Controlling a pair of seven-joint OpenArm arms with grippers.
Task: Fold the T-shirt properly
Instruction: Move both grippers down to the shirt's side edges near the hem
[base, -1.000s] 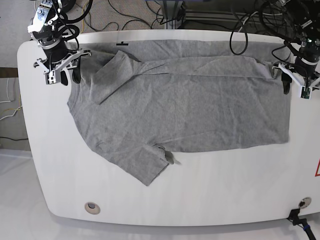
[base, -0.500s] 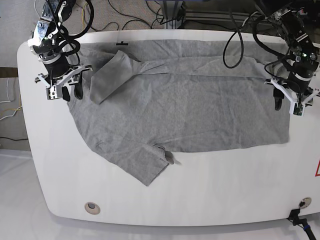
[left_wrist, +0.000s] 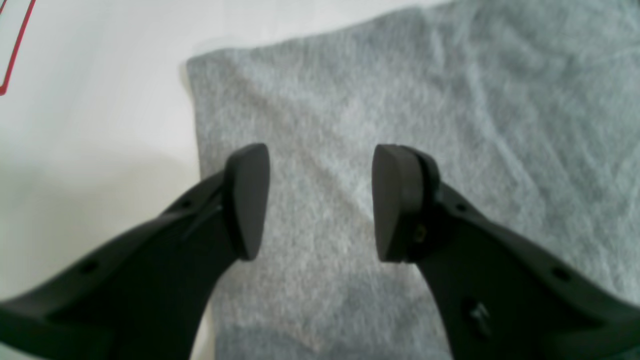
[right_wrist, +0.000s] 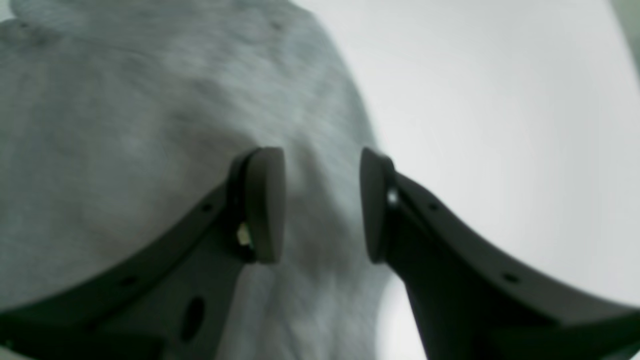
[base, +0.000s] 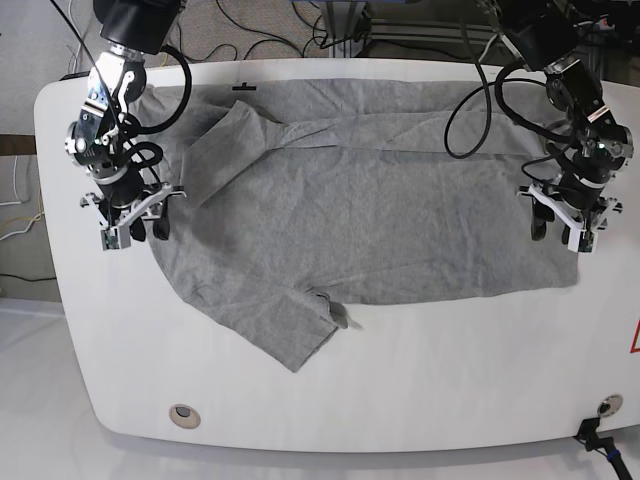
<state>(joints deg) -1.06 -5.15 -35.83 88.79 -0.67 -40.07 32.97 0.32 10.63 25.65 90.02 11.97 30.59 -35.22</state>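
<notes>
Base view: both arms angled down over T-shirt (base: 370, 210) side edges, fingers (left_wrist: 247, 200) apart, empty

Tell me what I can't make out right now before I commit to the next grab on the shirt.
- Height: how far the left gripper or right gripper is above the T-shirt; both wrist views look down at a slant past open jaws, so exact height is lost.
- Right wrist view: fabric edge blurred.
- Base view: cloth under each gripper is hidden by it.
- Collar label: a small black mark at the table's far edge, too small to identify.
</notes>
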